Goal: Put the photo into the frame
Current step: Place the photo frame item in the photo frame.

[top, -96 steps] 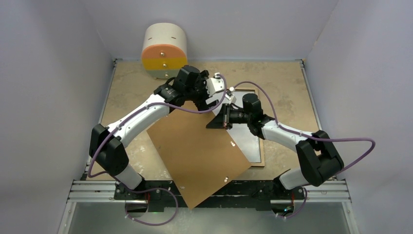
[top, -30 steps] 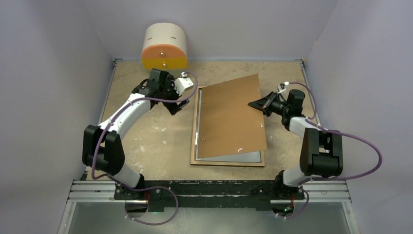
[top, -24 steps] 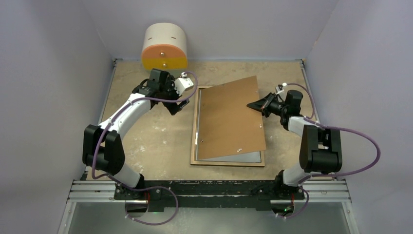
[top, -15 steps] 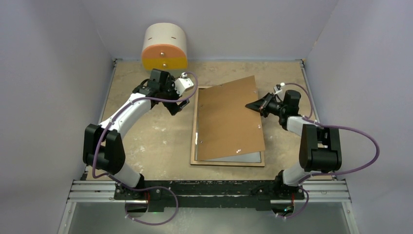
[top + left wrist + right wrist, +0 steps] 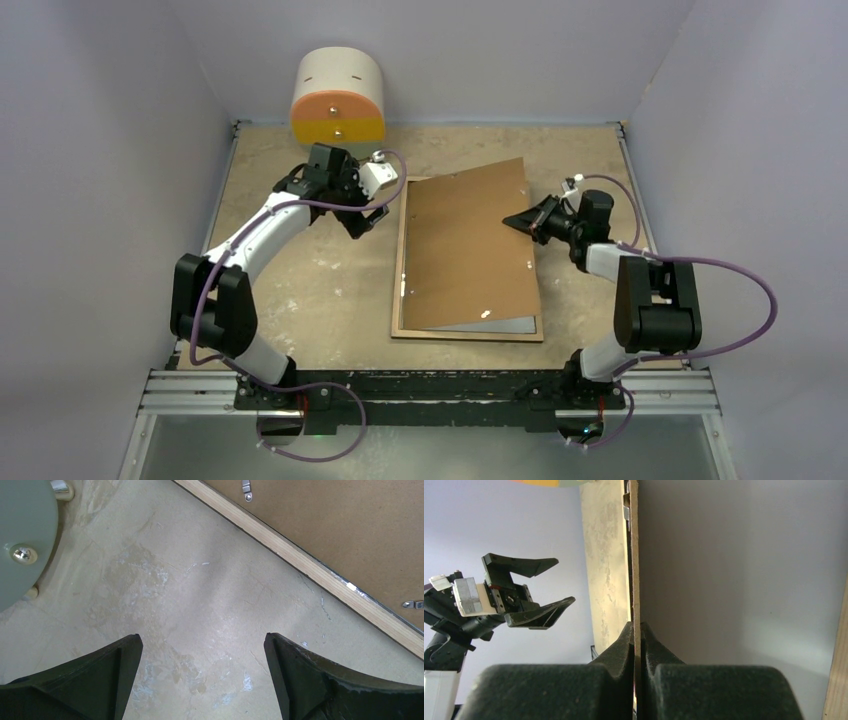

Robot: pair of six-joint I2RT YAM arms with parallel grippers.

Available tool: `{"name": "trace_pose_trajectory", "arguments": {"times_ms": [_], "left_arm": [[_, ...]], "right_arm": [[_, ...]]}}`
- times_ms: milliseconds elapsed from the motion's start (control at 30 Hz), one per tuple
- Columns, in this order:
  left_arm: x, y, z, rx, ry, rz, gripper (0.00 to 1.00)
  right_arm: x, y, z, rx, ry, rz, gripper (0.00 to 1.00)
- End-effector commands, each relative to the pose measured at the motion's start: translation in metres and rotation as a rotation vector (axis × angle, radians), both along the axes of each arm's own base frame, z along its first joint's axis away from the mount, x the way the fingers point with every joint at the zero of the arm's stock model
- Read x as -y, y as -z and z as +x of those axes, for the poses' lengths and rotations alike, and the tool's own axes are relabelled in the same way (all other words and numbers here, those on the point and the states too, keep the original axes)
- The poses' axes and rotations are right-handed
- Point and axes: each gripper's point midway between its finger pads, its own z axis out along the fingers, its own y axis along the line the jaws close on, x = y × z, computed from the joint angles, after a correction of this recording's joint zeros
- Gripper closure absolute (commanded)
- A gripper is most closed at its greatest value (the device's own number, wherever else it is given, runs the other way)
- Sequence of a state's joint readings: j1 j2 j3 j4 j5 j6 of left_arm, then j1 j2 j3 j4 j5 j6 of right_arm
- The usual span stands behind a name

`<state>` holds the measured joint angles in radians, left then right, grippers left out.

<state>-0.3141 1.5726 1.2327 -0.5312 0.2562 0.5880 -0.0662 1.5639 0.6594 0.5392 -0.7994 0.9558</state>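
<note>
Backing board [image 5: 468, 250], pinched at its right edge by right gripper [image 5: 515, 222], had swung squarer over frame [image 5: 465, 337]; seating judged incomplete. Left gripper [image 5: 362, 222] stood wide, empty.

The flat brown backing board [image 5: 468, 250] is a plain, even cardboard brown, dotted with small silver clips [image 5: 245, 486]. Around it, the thin rectangular frame [image 5: 465, 335] shows pale, light-brown wood. A pale grey strip [image 5: 505, 324] runs along the board's near edge. Left of the board, the table [image 5: 300, 290] is sandy beige mottled with whitish patches. Beyond the board's far-left corner, the round drawer unit [image 5: 337, 100] is banded cream, orange, yellow and pale green, with brassy knobs [image 5: 23, 554]. The left gripper [image 5: 362, 222] and right gripper [image 5: 518, 221] are black, and the cables [image 5: 700, 261] are purple.
</note>
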Motion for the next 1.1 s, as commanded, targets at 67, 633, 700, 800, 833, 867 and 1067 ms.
{"name": "trace_pose_trajectory", "arguments": {"times_ms": [67, 633, 700, 800, 833, 867, 1067], "left_arm": [[0.0, 0.006, -0.002, -0.003, 0.01, -0.008, 0.0], [-0.003, 0.006, -0.009, -0.002, 0.014, -0.001, 0.0], [-0.004, 0.006, -0.01, -0.002, 0.014, -0.001, 0.0], [-0.004, 0.007, -0.011, -0.003, 0.015, -0.001, 0.0], [-0.004, 0.008, -0.012, -0.004, 0.015, 0.0, 0.0], [-0.004, 0.008, -0.012, -0.004, 0.014, 0.0, 0.0], [-0.005, 0.007, -0.013, 0.0, 0.014, 0.003, 0.0]], "right_arm": [[0.0, -0.008, 0.002, 0.087, 0.027, -0.027, 1.0], [-0.018, 0.033, -0.006, -0.029, -0.001, -0.287, 0.66], [-0.014, 0.035, -0.007, -0.045, 0.023, -0.347, 0.5], [-0.01, 0.033, -0.007, -0.051, 0.038, -0.421, 0.18], [-0.009, 0.034, -0.007, -0.057, 0.04, -0.434, 0.12], [-0.01, 0.032, -0.007, -0.052, 0.037, -0.44, 0.06], [-0.019, 0.035, -0.009, -0.063, 0.001, -0.487, 0.01]]}}
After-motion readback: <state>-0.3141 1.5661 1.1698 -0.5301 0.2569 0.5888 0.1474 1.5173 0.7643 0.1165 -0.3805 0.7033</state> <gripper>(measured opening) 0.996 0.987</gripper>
